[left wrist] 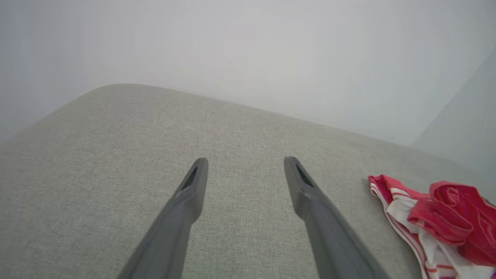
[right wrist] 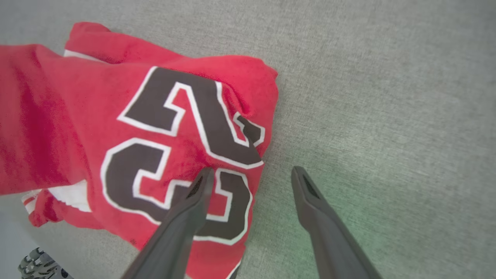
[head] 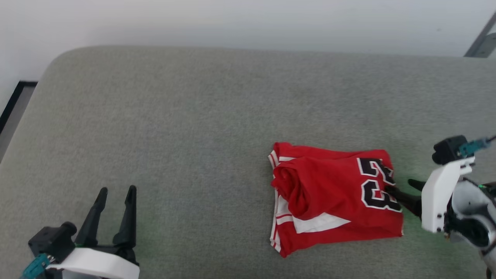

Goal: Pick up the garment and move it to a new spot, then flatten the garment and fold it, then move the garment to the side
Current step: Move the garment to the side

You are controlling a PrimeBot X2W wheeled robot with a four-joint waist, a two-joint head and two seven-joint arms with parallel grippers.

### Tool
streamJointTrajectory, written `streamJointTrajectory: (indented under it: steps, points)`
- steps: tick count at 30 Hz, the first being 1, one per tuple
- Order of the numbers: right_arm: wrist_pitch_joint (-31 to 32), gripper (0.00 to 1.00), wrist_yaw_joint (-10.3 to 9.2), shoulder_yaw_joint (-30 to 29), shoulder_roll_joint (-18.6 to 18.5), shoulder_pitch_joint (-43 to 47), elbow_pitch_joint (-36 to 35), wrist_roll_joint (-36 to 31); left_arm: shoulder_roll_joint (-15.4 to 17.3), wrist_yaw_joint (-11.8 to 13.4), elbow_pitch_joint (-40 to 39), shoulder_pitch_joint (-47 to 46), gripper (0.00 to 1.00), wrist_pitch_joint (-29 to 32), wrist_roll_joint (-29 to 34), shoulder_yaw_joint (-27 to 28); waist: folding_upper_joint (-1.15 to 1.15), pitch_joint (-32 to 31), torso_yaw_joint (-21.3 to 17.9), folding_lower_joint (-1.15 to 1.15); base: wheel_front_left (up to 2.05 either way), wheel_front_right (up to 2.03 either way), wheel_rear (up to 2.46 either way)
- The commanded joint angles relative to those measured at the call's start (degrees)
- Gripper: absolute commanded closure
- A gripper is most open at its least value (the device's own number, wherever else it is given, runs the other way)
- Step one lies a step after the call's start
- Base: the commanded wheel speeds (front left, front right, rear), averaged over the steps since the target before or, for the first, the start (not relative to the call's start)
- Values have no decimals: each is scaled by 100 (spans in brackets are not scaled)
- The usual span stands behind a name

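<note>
Nearest to the head camera, the left gripper (head: 118,189) is seen at the lower left, its two dark fingers spread apart and pointing up the view, with nothing held between them. It is poised over a bare stretch of the grey upholstered surface (head: 193,128), well apart from the garment (head: 329,193). That red shirt is laid in a rough folded rectangle to the right of centre, flat on the grey surface, with a black, white-outlined 23 (head: 378,184) turned toward its right edge; a wedge of white sleeve and some striped trim are shown at its left and lower parts. From the right, the right gripper (head: 399,185) is brought in at the garment's right edge, its jaws set wide and nothing pinched. In the right wrist view one finger (right wrist: 182,224) is seen over the lower numeral, while the other finger (right wrist: 321,221) is placed over bare grey fabric just beside the shirt's edge; whether the first finger is touching the cloth cannot be told. In the left wrist view the garment is shown bunched at the far right, clear of the parted fingers
</note>
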Motion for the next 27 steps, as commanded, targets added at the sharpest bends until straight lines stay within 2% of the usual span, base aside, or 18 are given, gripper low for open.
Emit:
streamJointTrajectory:
  steps: [1,6,10,11,12,13,17,27]
  points:
    - [318,0,0,49,21,-217,150,47,-12,-19,17,-130,0,-23,-32,-68,0,171,150,0,0,0,0]
    - [1102,0,0,311,206,-652,634,56,-4,-20,78,-322,0,-24,-118,-202,0,347,310,0,0,0,0]
    - [1660,0,1,628,534,-788,1102,168,-3,-19,115,-441,0,-23,-184,-267,0,446,404,0,0,0,0]
    - [1745,21,1,697,588,-801,1204,176,-9,-20,133,-461,0,-23,-198,-281,0,464,423,0,0,0,0]
    - [1770,91,1,739,628,-822,1247,182,-28,-20,155,-482,0,-23,-229,-292,0,480,439,0,0,0,0]
    - [1757,100,2,758,652,-861,1283,189,-33,-20,167,-518,0,-23,-257,-304,0,497,452,0,0,0,0]
    - [1573,100,0,737,555,-1014,1236,200,-59,-20,211,-588,0,-24,-337,-251,0,558,444,0,0,0,0]
    - [1088,100,-13,341,-165,-1485,889,46,89,-20,58,-973,0,-23,-262,-348,0,774,-2,0,0,0,0]
